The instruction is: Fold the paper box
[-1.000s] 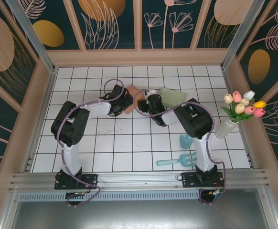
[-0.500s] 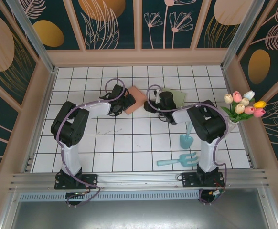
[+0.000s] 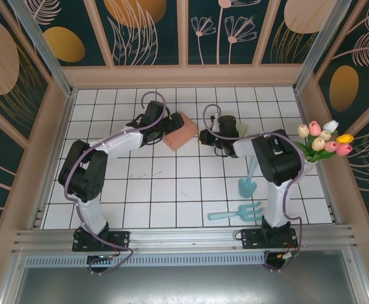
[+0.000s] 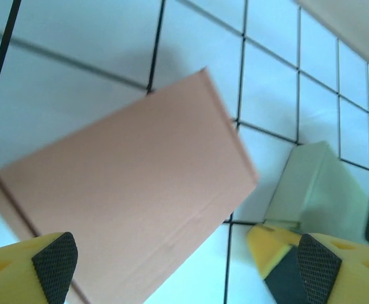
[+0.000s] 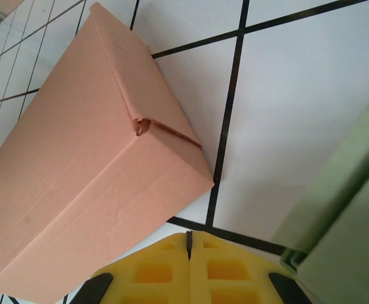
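Note:
The salmon paper box (image 3: 180,131) lies closed on the tiled table, tilted relative to the grid. In the left wrist view the paper box (image 4: 127,209) sits between and ahead of my left gripper (image 4: 184,269), whose yellow fingers (image 4: 51,259) stand wide apart without touching it. In the top view the left gripper (image 3: 161,130) is at the box's left end. My right gripper (image 3: 203,137) is just right of the box, shut with nothing in it. In the right wrist view the right gripper (image 5: 189,239) has its tips pressed together, a little short of the box's near corner (image 5: 89,171).
A pale green box (image 3: 235,128) lies right of the paper box, close beside the right gripper; the green box (image 5: 349,215) edges the right wrist view. A vase of tulips (image 3: 321,145), a teal trowel (image 3: 248,180) and a teal hand rake (image 3: 238,213) are at the right.
The right gripper has shut and drawn back to the right, off the box. The left gripper has shifted toward the back. The box now lies closed, slightly farther back.

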`<action>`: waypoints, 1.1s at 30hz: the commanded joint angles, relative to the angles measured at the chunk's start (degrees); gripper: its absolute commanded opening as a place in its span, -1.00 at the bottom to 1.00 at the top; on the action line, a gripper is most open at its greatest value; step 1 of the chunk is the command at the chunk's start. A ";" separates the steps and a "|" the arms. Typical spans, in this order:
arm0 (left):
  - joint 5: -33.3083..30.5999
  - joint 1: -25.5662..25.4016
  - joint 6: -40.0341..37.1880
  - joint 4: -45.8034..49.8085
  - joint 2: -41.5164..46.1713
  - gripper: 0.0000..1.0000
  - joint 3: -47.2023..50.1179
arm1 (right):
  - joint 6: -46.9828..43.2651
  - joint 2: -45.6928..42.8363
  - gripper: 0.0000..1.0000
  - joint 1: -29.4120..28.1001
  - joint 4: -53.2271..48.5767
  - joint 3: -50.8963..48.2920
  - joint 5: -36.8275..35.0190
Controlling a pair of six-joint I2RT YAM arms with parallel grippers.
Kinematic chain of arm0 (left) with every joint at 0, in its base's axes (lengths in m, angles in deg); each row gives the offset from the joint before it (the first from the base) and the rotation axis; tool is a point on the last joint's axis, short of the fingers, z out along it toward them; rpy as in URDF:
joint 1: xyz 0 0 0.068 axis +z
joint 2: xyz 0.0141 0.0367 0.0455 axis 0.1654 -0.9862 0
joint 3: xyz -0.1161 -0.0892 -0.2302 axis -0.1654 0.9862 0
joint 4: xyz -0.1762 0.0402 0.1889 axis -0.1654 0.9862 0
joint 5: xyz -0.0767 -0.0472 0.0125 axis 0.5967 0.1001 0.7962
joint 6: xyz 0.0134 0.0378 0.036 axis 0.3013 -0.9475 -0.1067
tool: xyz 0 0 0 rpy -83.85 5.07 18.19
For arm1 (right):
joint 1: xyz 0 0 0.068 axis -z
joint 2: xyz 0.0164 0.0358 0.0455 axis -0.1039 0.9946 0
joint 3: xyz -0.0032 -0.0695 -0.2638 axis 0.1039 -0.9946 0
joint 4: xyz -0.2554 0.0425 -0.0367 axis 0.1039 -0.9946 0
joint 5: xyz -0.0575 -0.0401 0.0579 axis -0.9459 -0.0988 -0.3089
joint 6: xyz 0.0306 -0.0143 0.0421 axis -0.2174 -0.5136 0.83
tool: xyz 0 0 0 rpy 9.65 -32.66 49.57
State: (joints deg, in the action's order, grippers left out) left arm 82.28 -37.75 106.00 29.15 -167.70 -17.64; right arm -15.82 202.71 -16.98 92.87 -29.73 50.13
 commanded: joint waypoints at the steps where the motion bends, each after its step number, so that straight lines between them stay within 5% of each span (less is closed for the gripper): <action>1: 3.66 3.82 -7.50 1.48 -6.74 0.80 -7.61 | -0.17 2.75 -0.94 0.53 -3.06 4.15 2.20; 11: 12.62 7.05 -13.26 -1.02 -22.89 0.76 -22.39 | -1.67 6.83 -0.93 1.16 -7.71 9.45 2.89; 23: 21.48 4.93 -9.82 -8.68 -23.43 0.68 -15.55 | -1.89 9.89 -0.92 1.10 -8.60 13.21 4.94; 33: 29.01 -1.32 -5.72 -14.65 -23.20 0.67 -13.35 | -2.75 11.32 -0.92 -1.48 -4.94 17.12 13.75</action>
State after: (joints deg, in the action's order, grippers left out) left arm 99.08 -32.79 95.88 18.18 -191.66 -32.68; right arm -17.35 212.13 -15.64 85.62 -15.32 55.47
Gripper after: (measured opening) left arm 0.837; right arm 0.051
